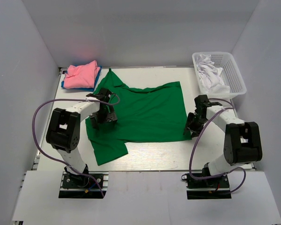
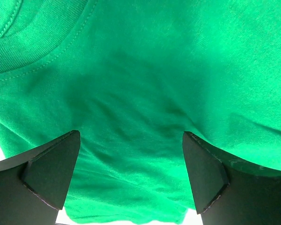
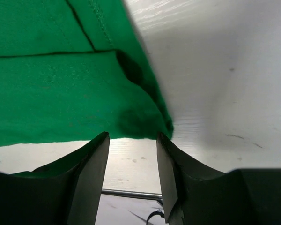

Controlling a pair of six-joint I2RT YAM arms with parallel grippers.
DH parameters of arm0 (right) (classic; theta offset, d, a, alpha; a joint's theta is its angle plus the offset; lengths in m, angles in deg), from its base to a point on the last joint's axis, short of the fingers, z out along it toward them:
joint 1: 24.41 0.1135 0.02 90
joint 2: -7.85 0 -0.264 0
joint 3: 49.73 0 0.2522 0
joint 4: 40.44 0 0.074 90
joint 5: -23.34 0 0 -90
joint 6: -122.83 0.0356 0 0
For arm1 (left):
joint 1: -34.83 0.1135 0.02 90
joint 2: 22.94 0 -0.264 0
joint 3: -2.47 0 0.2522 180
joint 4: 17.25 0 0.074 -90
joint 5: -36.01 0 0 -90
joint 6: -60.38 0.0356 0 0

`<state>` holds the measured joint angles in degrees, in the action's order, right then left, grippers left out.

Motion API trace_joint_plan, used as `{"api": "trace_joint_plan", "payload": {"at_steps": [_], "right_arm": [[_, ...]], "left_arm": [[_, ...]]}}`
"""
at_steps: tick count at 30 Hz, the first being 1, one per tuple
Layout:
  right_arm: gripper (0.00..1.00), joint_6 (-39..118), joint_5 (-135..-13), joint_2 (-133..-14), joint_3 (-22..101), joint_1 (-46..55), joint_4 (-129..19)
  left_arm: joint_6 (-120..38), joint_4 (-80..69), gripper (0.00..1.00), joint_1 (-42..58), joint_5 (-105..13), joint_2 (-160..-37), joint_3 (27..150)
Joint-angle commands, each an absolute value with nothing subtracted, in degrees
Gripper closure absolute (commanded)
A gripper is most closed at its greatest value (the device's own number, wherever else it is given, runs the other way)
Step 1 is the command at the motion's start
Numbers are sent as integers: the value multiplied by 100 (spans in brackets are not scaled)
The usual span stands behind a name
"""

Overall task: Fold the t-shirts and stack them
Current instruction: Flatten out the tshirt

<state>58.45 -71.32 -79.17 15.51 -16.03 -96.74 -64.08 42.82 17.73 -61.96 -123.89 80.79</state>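
Left gripper (image 2: pixel 131 140) hovered released above the spread green t-shirt (image 2: pixel 145 70); right gripper (image 3: pixel 132 137), parted and empty, faced its corner, likely for folding.

Bare table (image 1: pixel 154 159) runs along the lower middle of the top view, below the green t-shirt (image 1: pixel 145 112) that covers the centre. At upper right the white mesh basket (image 1: pixel 238 79) blocks the corner, with a narrow free strip left of it. At upper left the pink t-shirt (image 1: pixel 82 74) on a blue t-shirt (image 1: pixel 77 87) sits just beside, perhaps touching, the green sleeve. Walls (image 1: pixel 131 33) close three sides.
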Motion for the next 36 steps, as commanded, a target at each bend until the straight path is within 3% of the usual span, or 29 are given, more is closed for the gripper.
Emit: {"api": "trace_joint_plan", "payload": {"at_steps": [1,7,10,20,21,23,24,26,27,32,36], "right_arm": [[50,5946,-7710,-8038,1369,-1615,-9366],[58,6060,-7668,-8065,851,-1641,-9304],[100,6183,-7440,-7934,622,-1702,-9444],[100,6578,-6790,-7258,278,-1993,-10146],[98,6622,-6415,-7065,313,-2010,-10253],[70,6553,-6279,-6767,593,-2028,-10315],[41,6300,-6410,-6756,717,-2011,-10306],[25,6079,-6995,-6738,1250,-1967,-10001],[10,5921,-7200,-6764,1376,-1932,-9860],[10,5376,-7572,-7361,2957,-1502,-9296],[10,5172,-7220,-8762,4527,-1202,-9347]], "left_arm": [[-6364,4301,0,1743,-6278,-12103,8250],[-6425,4248,0,1796,-6164,-11919,7961],[-6478,4300,0,1796,-6103,-11761,7794],[-6478,4468,0,1743,-5733,-11110,7521],[-6478,4520,0,1743,-5786,-10988,7521],[-6417,4521,0,1743,-5786,-10925,7703],[-6417,4442,0,1743,-5786,-10925,7801],[-6312,4310,0,1743,-5786,-11091,8177],[-6311,4257,0,1743,-5856,-11214,8354],[-6102,3950,0,1865,-6084,-12424,9751],[-5916,4115,0,1866,-6488,-13793,11165]]}}
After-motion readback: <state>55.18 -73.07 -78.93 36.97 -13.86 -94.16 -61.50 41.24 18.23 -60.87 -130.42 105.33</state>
